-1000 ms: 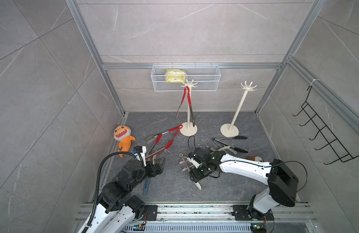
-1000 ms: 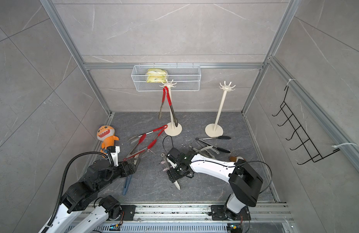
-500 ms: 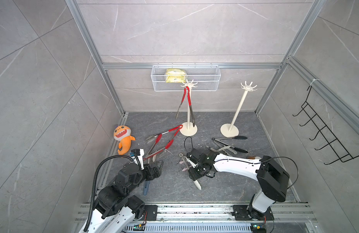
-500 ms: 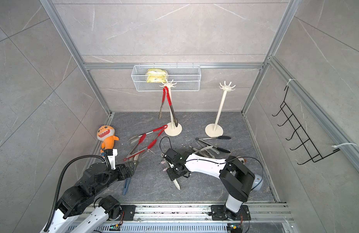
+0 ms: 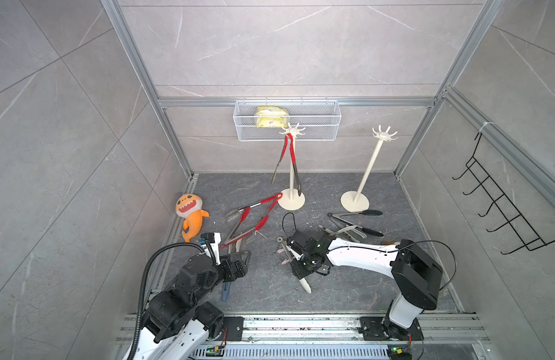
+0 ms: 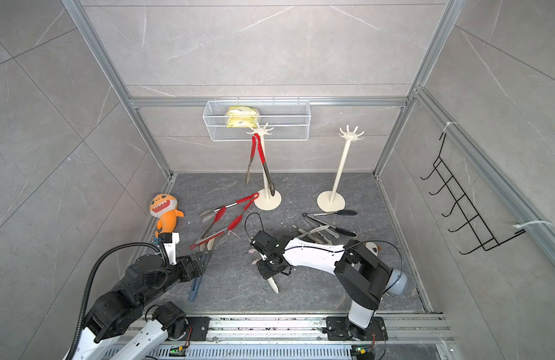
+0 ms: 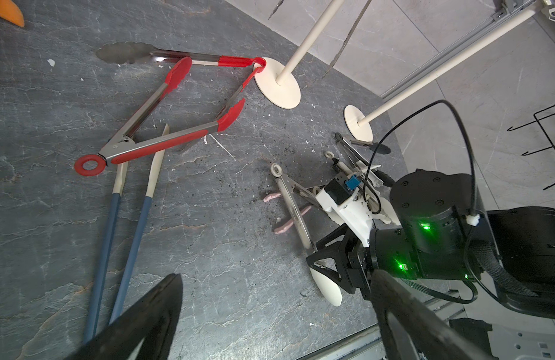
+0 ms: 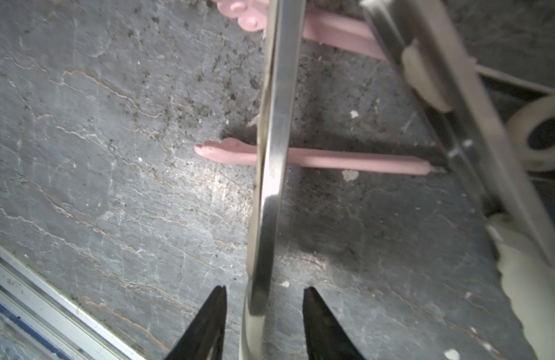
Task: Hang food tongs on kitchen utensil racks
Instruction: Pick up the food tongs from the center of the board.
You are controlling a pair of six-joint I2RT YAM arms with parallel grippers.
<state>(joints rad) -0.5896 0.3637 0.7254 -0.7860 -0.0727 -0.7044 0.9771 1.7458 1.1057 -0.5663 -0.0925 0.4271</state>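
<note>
No legible text, no readable labels, brands, numbers or signs on anything visible

Left arm, mine: black, folded low. My left gripper (image 7: 276, 274) has its jaws spread wide and holds nothing, well apart from the cream-tipped steel tongs (image 7: 296, 218).
Right arm, mine: white, stretched low. My right gripper (image 8: 263, 290) points down over those tongs, its black fingers (image 8: 212, 314) straddling one steel arm with a gap on either side.
</note>
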